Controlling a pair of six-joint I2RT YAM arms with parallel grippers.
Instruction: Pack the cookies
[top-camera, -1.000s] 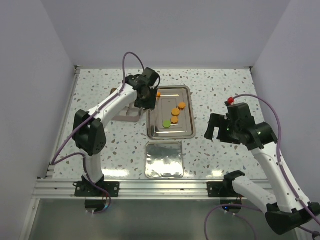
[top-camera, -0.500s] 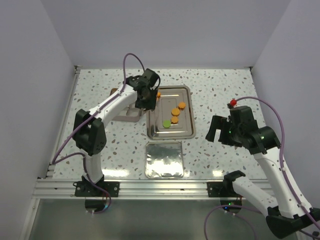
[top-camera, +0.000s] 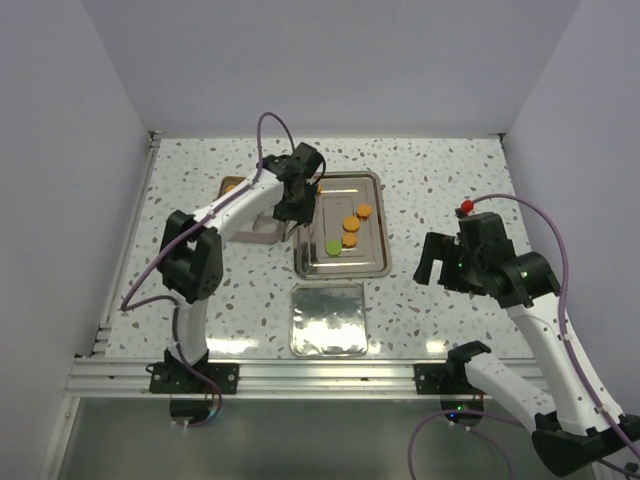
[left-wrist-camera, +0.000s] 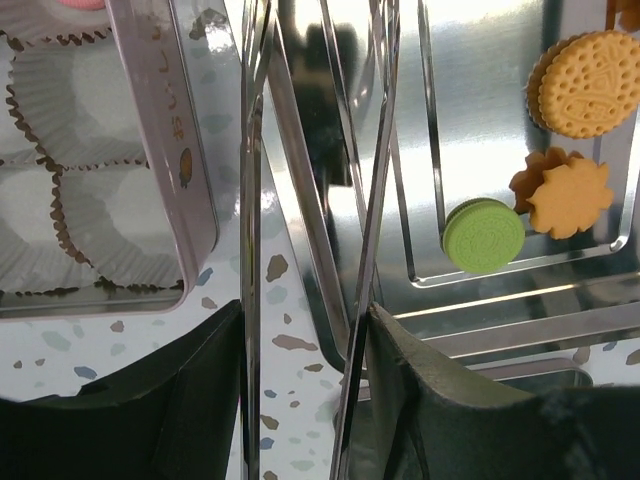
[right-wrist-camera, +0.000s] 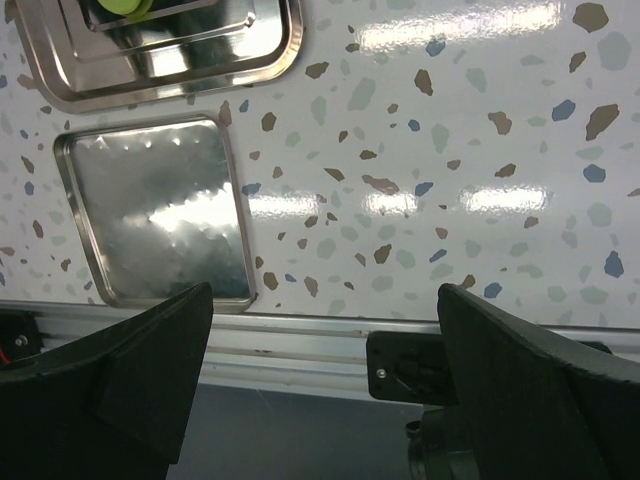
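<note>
Several cookies lie in the steel tray (top-camera: 378, 262): orange ones (top-camera: 350, 224) and a green one (top-camera: 333, 247). The left wrist view shows the green cookie (left-wrist-camera: 484, 235), a round orange one (left-wrist-camera: 590, 97) and a scalloped orange one (left-wrist-camera: 565, 195). My left gripper (top-camera: 293, 205) (left-wrist-camera: 305, 320) hangs over the tray's left rim, holding metal tongs (left-wrist-camera: 375, 150) whose tips run out of the wrist view. The cookie box (left-wrist-camera: 150, 150) with white paper cups lies just left of it. My right gripper (top-camera: 432, 262) (right-wrist-camera: 322, 295) stands open and empty, off to the right of the tray.
A flat steel lid (top-camera: 328, 318) (right-wrist-camera: 160, 215) lies near the table's front edge below the tray. The box (top-camera: 262, 228) is partly hidden under the left arm. The aluminium front rail (right-wrist-camera: 300, 340) runs along the near edge.
The left arm's elbow swung right and its gripper shifted slightly with the tongs. The right arm moved a little down and right, then stayed still.
</note>
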